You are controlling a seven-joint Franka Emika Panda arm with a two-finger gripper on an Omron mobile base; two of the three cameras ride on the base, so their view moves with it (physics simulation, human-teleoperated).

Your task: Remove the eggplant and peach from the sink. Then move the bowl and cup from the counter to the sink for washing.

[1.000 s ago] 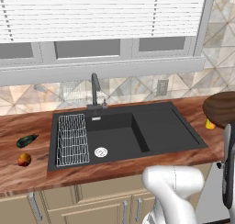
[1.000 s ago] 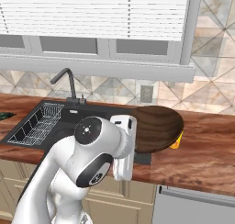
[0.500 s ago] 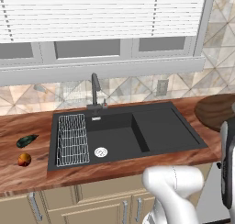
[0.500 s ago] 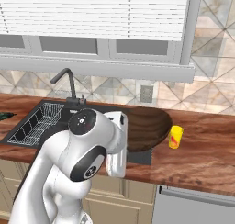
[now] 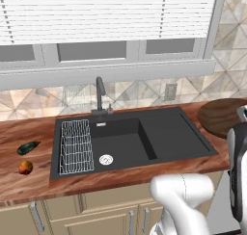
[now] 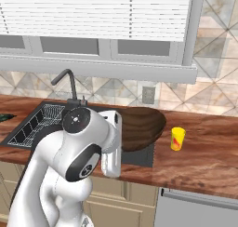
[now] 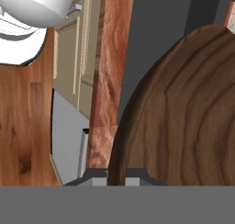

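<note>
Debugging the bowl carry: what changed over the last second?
The tool, shut on the bowl at its rim, carried it toward the sink; it now overhangs the drainboard's edge. That uncovered the cup, which stayed put on the counter. Eggplant and peach stayed on the counter beside the sink.

At the lower left of the frame the white arm rises and bends toward the centre, hiding part of the black sink behind it. The brown wood-grain bowl sits at mid-frame, tilted on edge, partly hidden by the arm and overlapping the sink's right end. Right of it, apart, the yellow cup stands upright on the wooden counter. The dark faucet rises at the sink's back edge.
</note>
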